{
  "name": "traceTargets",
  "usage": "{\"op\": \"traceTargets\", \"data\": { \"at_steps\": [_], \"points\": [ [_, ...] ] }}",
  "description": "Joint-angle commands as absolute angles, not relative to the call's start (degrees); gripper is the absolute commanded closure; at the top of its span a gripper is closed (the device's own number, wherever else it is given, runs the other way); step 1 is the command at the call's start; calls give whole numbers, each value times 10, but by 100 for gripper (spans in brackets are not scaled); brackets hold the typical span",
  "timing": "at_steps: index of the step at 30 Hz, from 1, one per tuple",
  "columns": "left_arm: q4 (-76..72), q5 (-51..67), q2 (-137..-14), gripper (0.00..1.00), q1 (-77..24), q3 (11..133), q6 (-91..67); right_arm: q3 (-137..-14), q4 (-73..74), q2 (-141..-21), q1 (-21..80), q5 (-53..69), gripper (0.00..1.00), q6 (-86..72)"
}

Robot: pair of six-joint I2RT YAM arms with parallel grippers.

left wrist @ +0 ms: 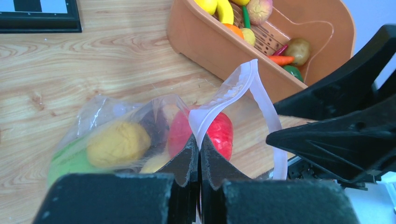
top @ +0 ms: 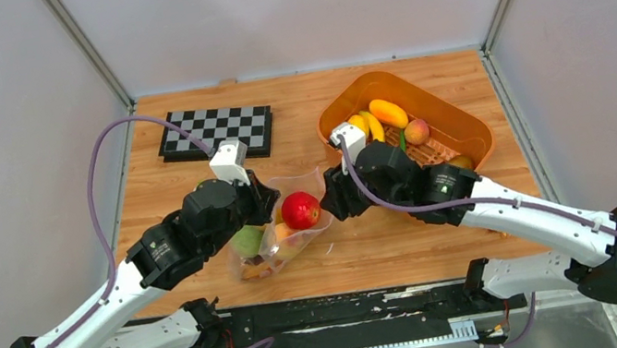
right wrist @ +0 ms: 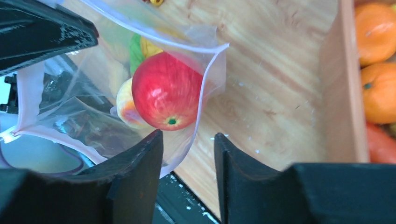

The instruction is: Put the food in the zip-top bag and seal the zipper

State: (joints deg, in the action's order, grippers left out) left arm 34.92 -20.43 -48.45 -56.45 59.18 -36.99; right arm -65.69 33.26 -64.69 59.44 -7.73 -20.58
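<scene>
The left jaws are pinched tight on the mouth edge of the clear, crinkly bag (left wrist: pixel 100 114), holding up a curved loop of its whitish zipper (left wrist: pixel 262 100). The right jaws stand partly apart just short of the bag's mouth, gripping nothing. A round, glossy red apple (right wrist: pixel 167 91) sits at the open mouth, seemingly just inside the rim, though the shiny film makes that hard to judge. Deeper in the bag lie a dimpled yellow fruit (left wrist: pixel 117 143), a green fruit (left wrist: pixel 65 162) and a pale peach (right wrist: pixel 124 105). The bag rests on the wood-grain worktop (left wrist: pixel 93 60) between the two arms, near a smooth orange tub (left wrist: pixel 219 51) of toy produce. A flat checkerboard (top: pixel 219 132) lies well apart at the far left.
</scene>
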Motion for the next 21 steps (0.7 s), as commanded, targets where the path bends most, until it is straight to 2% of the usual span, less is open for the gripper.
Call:
{"op": "traceTargets", "data": {
  "at_steps": [1,7,9,15,21],
  "points": [
    [318,-211,-481,96,-563,602,-368,-654,318,-662,595,-39,62,-248],
    [356,-244,-475,96,-563,619,-352,-721,274,-688,595,-10,93,-213],
    [388,-277,-473,96,-563,636,-342,-744,238,-693,595,31,99,-202],
    [493,-402,-458,96,-563,713,-306,-823,183,-756,595,117,100,-198],
    [529,-426,-433,96,-563,740,-305,-840,185,-799,595,116,100,-207]
  ]
}}
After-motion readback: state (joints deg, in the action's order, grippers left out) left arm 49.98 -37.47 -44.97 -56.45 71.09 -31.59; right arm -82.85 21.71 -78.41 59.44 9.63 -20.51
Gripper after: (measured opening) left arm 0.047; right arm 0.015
